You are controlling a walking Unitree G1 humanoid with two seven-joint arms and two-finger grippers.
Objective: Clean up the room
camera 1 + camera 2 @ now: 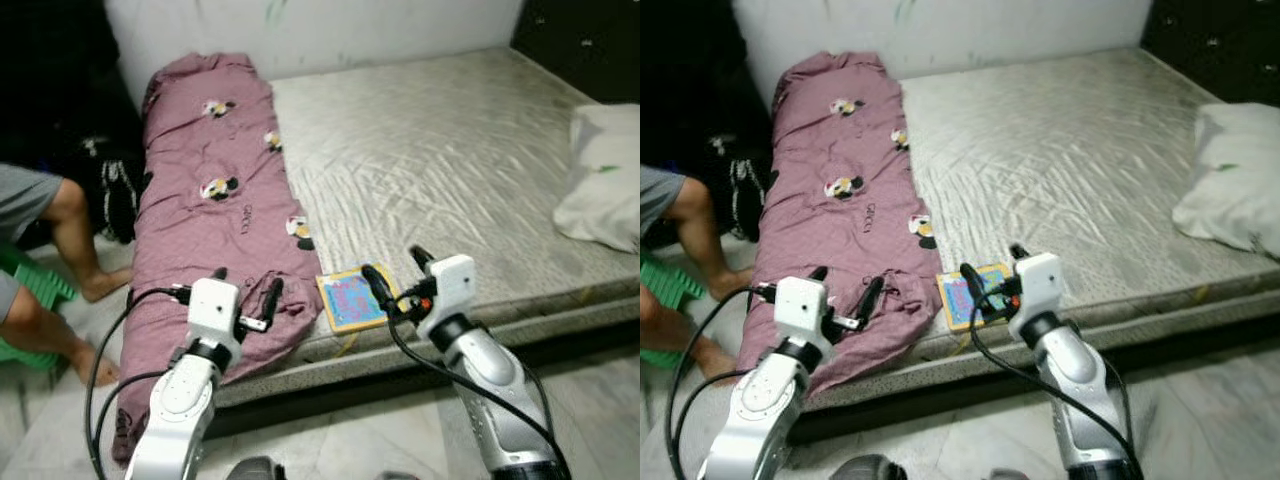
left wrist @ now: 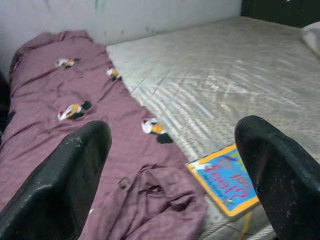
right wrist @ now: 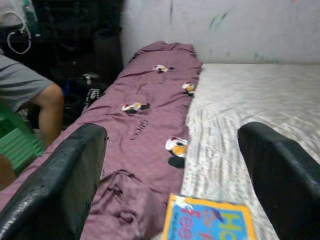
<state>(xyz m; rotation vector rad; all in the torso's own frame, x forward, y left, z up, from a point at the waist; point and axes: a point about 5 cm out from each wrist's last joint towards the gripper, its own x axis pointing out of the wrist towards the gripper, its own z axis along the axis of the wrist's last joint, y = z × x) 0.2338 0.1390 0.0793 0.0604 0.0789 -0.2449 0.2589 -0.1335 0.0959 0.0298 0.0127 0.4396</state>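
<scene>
Room contents, left to right as seen from the foot of the bed.

- Person [image 1: 40, 240]: seated at far left, legs showing, with a green plastic object there. What it is, and whether it holds anything, cannot be made out.
- Mauve blanket [image 1: 215, 190]: printed with small cartoon figures, lying in a long strip down the left side of the mattress [image 1: 430, 160], its near end bunched and hanging over the edge. Not folded.
- Left gripper [image 1: 246, 297]: hovering over the bunched blanket end, fingers apart, holding nothing.
- Picture book [image 1: 352, 300]: blue cover, yellow border, flat on the mattress's near edge, just beside the blanket.
- Right gripper [image 1: 392, 272]: poised just above the book, fingers apart, empty.
- White pillow [image 1: 602, 175]: far right of mattress.

Tidying appears barely begun: book and blanket both remain loose on the bed, neither gripped.
</scene>
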